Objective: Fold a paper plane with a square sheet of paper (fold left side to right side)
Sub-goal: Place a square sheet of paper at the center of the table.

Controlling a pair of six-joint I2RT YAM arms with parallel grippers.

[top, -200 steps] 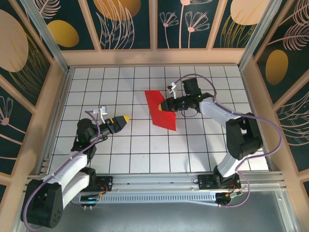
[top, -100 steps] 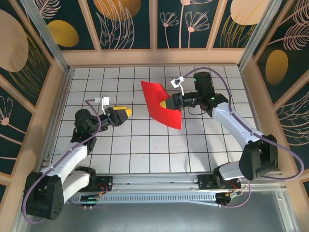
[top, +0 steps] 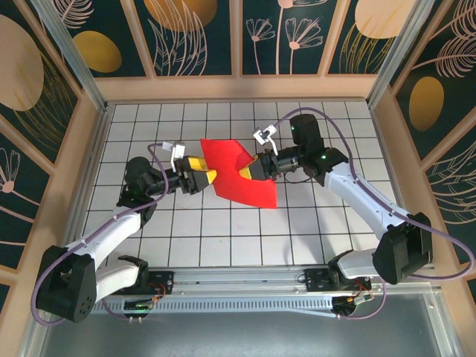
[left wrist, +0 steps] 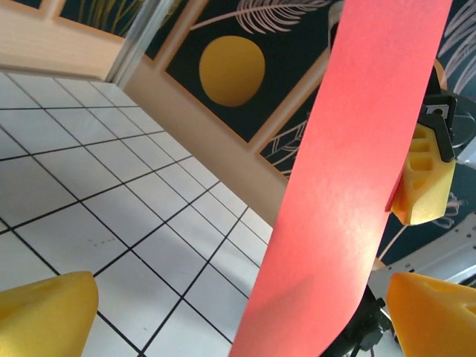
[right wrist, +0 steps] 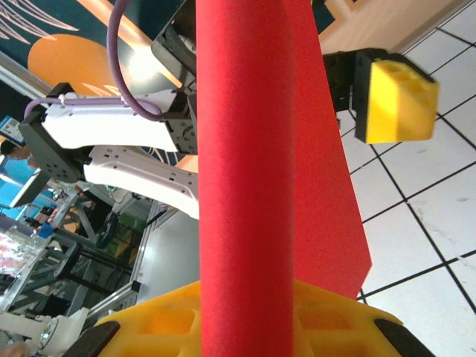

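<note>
When looking down on the white grid table [top: 223, 238], find the square sheet of paper [top: 249, 190] near the middle, a little toward 12 o'clock. Held off the tiles, standing on edge, bright red, bent rather than flat. Reads as a tall red band in both wrist views, cut off at top and bottom.

Note the right gripper [top: 250, 169], extended from 3 o'clock and closed on the sheet's 3 o'clock side. Seen from its own wrist camera, rises straight up between the two yellow pads [right wrist: 245, 327] at 6 o'clock.

Note the left gripper [top: 202, 172], extended from 9 o'clock, spread wide with nothing gripped, straddling the sheet's 9 o'clock edge. Seen from its wrist camera, passes between the two yellow fingertips [left wrist: 44, 312], nearer the one at 5 o'clock; cannot tell whether touching there. Meets a yellow finger of the right gripper at 3 o'clock in that same view.

Cannot make out any crease lines on the red surface.
</note>
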